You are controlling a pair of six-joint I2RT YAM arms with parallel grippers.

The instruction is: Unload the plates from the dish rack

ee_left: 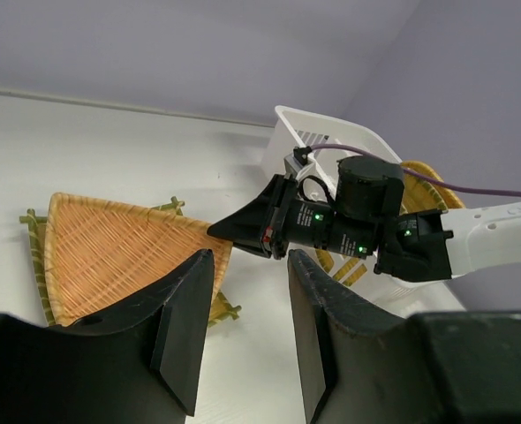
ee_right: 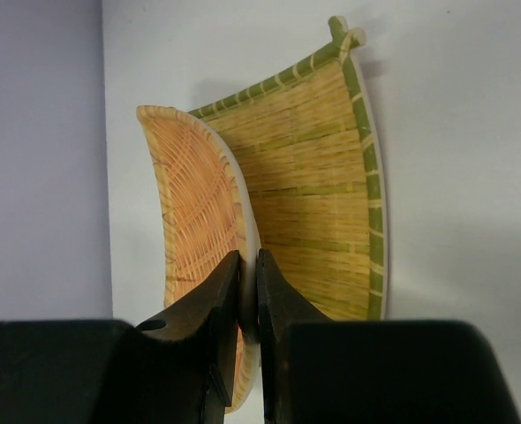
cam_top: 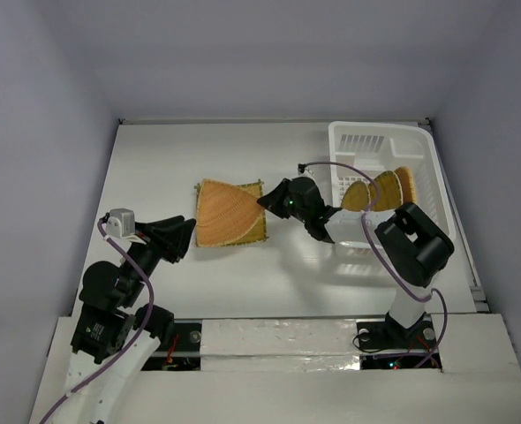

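Note:
A rounded triangle plate (cam_top: 223, 216) lies over a square green-edged plate (cam_top: 259, 231) at the table's middle. My right gripper (cam_top: 266, 202) is shut on the triangle plate's right rim; in the right wrist view the gripper (ee_right: 249, 256) pinches that plate (ee_right: 194, 208), with the square plate (ee_right: 322, 203) behind. The white dish rack (cam_top: 428, 168) at the back right holds three upright plates (cam_top: 386, 189). My left gripper (cam_top: 190, 235) is open and empty just left of the plates, and in its own view (ee_left: 250, 261) it faces the triangle plate (ee_left: 119, 256) and the right gripper (ee_left: 225, 231).
The right arm's body (cam_top: 415, 243) stands in front of the rack's near wall. Grey walls close in the table on the left, back and right. The rack also shows in the left wrist view (ee_left: 309, 132) behind the right arm.

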